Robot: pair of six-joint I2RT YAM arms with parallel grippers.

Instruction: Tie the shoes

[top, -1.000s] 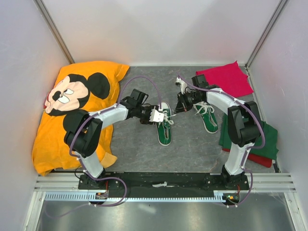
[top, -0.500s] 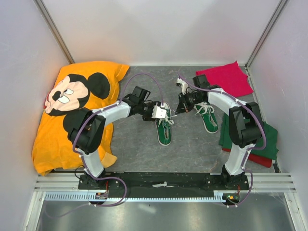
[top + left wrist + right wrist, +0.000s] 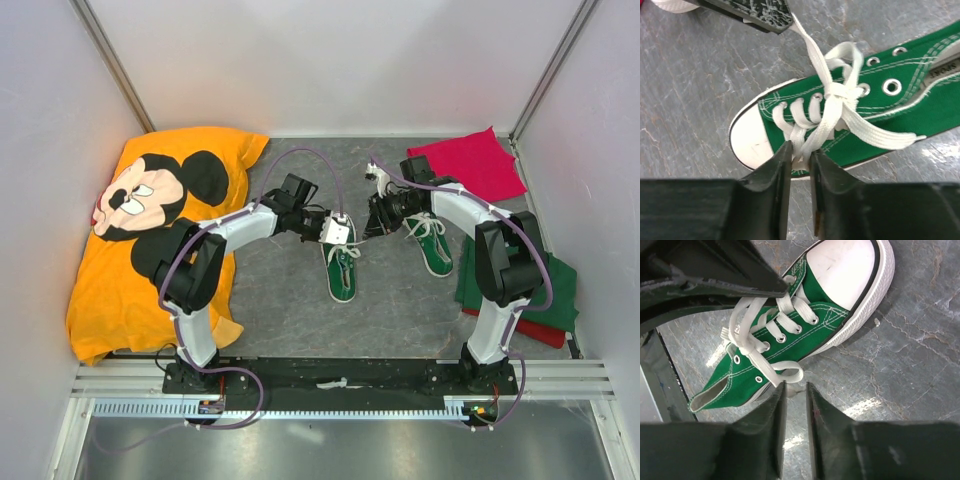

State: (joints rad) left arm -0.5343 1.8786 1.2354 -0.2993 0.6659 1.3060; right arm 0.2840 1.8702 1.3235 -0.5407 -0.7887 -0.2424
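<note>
A shoe (image 3: 342, 272) is laid on the bench (image 3: 280, 300) between the two arms, and the other shoe (image 3: 432, 245) is set just to its right, beneath the right arm. On the middle shoe a bow is seen over the upper eyelets.

The left claw (image 3: 801, 151) is drawn almost closed, and a loop of the bow is pinched between its fingers above the toe cap. The right claw (image 3: 795, 387) is held with a narrow gap. A lace end (image 3: 790, 371) lies right at its tips, and whether it is gripped cannot be told.

Several failures are judged possible:

- **Lost tension:** if that end is not held, tension is lost on one side and the bow may be loosened.
- **Shoe moved:** nothing is pressing the shoe down, so a firm pull on the pinched loop may drag or tip it.
- **Slipping lace:** the flat lace may be drawn out of so slight a pinch.
- **Collision:** the two claws are crowded over one shoe, so a knock between them is a risk.
</note>
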